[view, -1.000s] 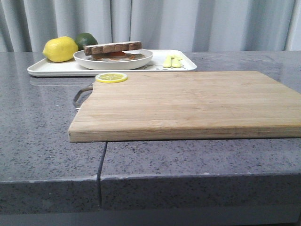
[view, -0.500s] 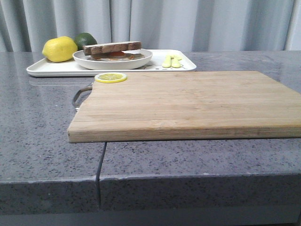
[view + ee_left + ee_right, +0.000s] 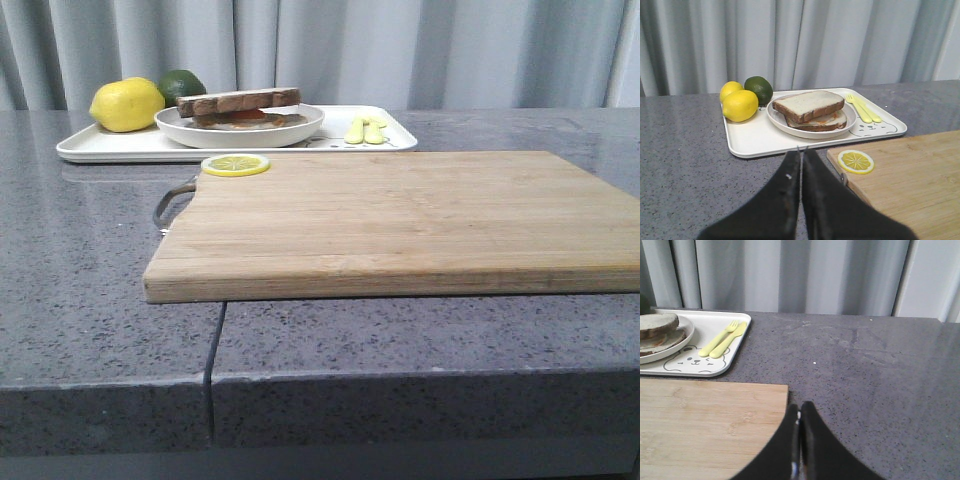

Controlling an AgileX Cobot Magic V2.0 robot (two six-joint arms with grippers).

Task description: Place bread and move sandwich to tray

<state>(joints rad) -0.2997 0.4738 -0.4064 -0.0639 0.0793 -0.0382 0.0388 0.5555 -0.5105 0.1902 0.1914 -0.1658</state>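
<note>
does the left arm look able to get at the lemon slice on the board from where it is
Probably yes. The left gripper, fingers shut, hangs over bare counter just short of the cutting board, and nothing stands between it and the lemon slice at the board's corner.

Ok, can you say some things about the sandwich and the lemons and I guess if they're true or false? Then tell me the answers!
1. The sandwich sits on a round white plate on the tray. True.
2. A lemon slice lies on the tray. False: it lies on a corner of the wooden cutting board.
3. The left gripper is holding a slice of bread. False: its fingers are shut together with nothing between them.
4. A yellow fork and spoon lie on the tray beside the plate. False: they are a fork and a knife.
5. Only one lemon is on the tray. False: two lemons and a green lime sit there.
6. The right gripper is shut and holds nothing. True.
</note>
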